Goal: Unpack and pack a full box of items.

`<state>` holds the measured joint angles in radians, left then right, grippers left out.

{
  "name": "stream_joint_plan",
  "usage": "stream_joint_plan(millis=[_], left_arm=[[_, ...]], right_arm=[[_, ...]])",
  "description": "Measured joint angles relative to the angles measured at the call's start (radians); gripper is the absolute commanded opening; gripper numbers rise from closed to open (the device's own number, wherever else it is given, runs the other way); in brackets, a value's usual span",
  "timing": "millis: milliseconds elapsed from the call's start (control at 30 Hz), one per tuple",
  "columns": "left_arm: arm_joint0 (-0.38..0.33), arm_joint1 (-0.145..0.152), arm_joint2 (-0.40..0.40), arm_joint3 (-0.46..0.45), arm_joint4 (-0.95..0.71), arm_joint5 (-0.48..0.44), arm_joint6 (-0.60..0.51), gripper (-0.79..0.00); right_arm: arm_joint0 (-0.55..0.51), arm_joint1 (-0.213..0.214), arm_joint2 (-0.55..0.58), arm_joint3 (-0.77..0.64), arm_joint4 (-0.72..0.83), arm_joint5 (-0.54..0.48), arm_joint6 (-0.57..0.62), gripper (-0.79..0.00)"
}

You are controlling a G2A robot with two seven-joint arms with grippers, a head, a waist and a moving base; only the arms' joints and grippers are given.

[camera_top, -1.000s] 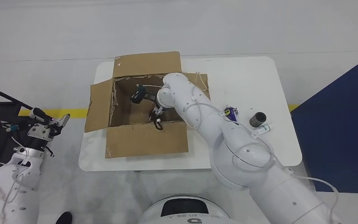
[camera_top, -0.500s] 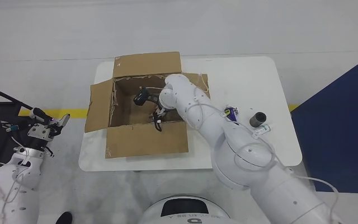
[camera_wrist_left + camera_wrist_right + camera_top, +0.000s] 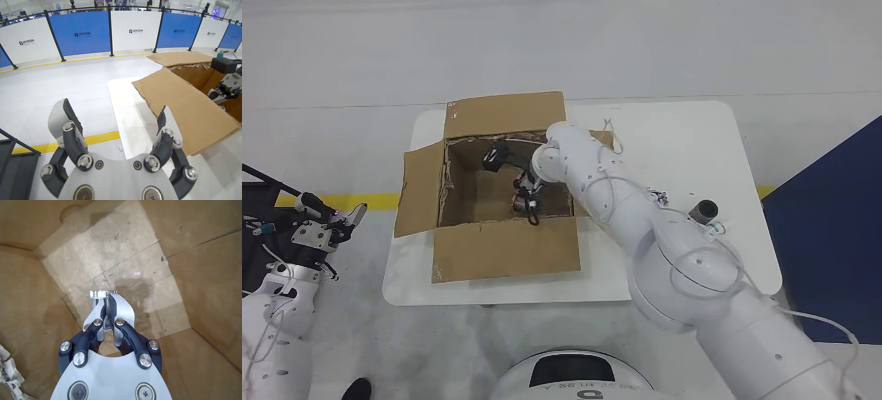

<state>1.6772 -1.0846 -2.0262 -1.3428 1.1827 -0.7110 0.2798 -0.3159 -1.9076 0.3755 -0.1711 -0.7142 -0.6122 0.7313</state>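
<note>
Down inside the open cardboard box (image 3: 504, 250) with the right jaws, pinched narrow on a small silver metal part (image 3: 98, 294), with the box's bare brown bottom beyond it. Flaps folded out flat on all sides. Meanwhile, spread wide at the left jaws, gripping nothing, hanging off the edge of the white worktop (image 3: 682, 140) above the grey floor (image 3: 56, 75), well apart from the box. Out on the worktop on the box's other side: a dark cylinder (image 3: 703, 211) and, just beside it, a small pale tube (image 3: 714, 229), partly behind the arm.
</note>
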Motion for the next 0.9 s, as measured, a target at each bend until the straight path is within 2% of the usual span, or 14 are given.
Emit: stream_joint_plan(millis=[100,133,233,267,367,600,900], left_arm=[[0.0,0.0,0.0,0.0,0.0,0.0,0.0,0.0],[0.0,0.0,0.0,0.0,0.0,0.0,0.0,0.0],[0.0,0.0,0.0,0.0,0.0,0.0,0.0,0.0],[0.0,0.0,0.0,0.0,0.0,0.0,0.0,0.0],[0.0,0.0,0.0,0.0,0.0,0.0,0.0,0.0],[0.0,0.0,0.0,0.0,0.0,0.0,0.0,0.0],[0.0,0.0,0.0,0.0,0.0,0.0,0.0,0.0]], right_arm=[[-0.003,0.007,0.005,-0.005,-0.001,0.005,0.0,-0.785],[-0.005,0.009,0.007,-0.008,-0.001,0.008,0.006,-0.603],[-0.011,0.012,0.009,-0.025,-0.006,0.019,0.03,-0.351],[-0.012,0.013,0.009,-0.033,-0.01,0.02,0.037,-0.16],[-0.013,0.018,0.009,-0.049,-0.022,0.019,0.039,-0.031],[-0.01,0.033,0.018,-0.07,-0.039,0.003,0.03,-0.015],[-0.019,0.036,0.02,-0.102,-0.035,-0.067,0.185,0.0]])
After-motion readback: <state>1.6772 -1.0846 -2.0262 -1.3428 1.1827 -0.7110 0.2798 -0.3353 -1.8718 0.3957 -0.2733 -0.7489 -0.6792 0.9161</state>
